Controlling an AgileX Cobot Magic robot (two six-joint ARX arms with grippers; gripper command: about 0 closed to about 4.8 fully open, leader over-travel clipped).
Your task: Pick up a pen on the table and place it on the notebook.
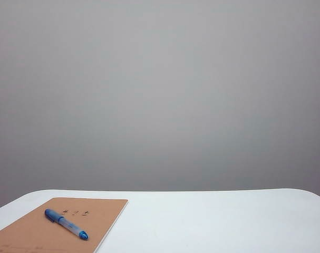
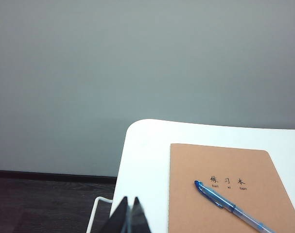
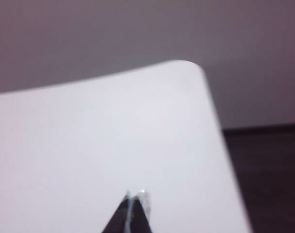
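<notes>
Pen flat on notebook, apart from both pressed-together grippers, left nearer, right.

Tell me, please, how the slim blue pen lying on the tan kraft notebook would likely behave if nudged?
The slim blue pen has a round barrel, so it would probably roll across the flat tan kraft notebook. It looks light and would likely slide easily on the smooth cover. Both the left gripper and right gripper, each shut, sit away from it.

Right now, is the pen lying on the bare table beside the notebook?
No, the pen rests on the notebook cover, just below its printed marks, not on the white table.
</notes>
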